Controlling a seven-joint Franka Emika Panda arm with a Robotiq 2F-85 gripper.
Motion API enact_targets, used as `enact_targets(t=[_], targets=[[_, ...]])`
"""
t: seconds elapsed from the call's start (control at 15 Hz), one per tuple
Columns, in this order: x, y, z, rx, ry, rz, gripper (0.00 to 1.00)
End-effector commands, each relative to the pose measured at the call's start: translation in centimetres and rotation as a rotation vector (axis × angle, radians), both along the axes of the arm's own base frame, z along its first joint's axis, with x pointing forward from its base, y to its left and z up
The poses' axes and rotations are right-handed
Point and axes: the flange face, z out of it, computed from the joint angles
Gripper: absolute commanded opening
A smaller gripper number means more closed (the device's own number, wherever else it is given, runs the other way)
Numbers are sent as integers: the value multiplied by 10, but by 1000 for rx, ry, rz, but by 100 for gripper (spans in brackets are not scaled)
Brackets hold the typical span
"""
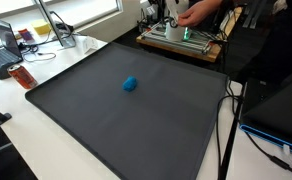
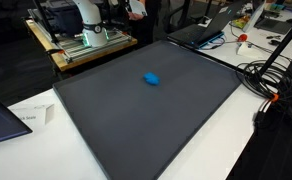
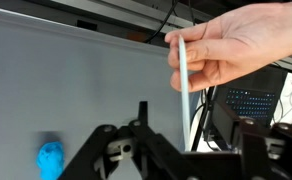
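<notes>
In the wrist view my gripper (image 3: 186, 142) stands open, its two dark fingers wide apart at the bottom of the picture. A person's hand (image 3: 236, 45) holds a thin pale card (image 3: 182, 65) upright, and its lower end hangs down between the jaws without touching either finger. A small blue object (image 3: 50, 158) lies on the dark mat (image 3: 76, 90) at the lower left, away from the fingers. In both exterior views the blue object (image 1: 131, 84) (image 2: 151, 78) sits alone on the mat, and the arm (image 1: 172, 22) (image 2: 90, 22) is back at the far edge with the person's hand (image 1: 194, 13) near it.
The mat (image 1: 106, 125) (image 2: 166, 125) covers most of a white table. A laptop (image 1: 4, 45) and an orange can (image 1: 22, 76) stand off one side. Cables (image 2: 271, 80) run along the other, near another laptop (image 2: 201, 30). A paper sheet (image 2: 31, 118) lies beside the mat.
</notes>
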Motion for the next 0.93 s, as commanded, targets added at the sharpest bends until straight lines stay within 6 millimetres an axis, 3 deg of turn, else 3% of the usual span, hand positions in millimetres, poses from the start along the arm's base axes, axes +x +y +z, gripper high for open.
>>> enact_targets(t=[0.0, 0.33, 0.4, 0.87], targets=[[2, -5, 4, 68, 16, 21, 39], [1, 9, 6, 97, 27, 29, 4], [1, 11, 7, 103, 27, 30, 1], [2, 16, 8, 104, 26, 35, 1]])
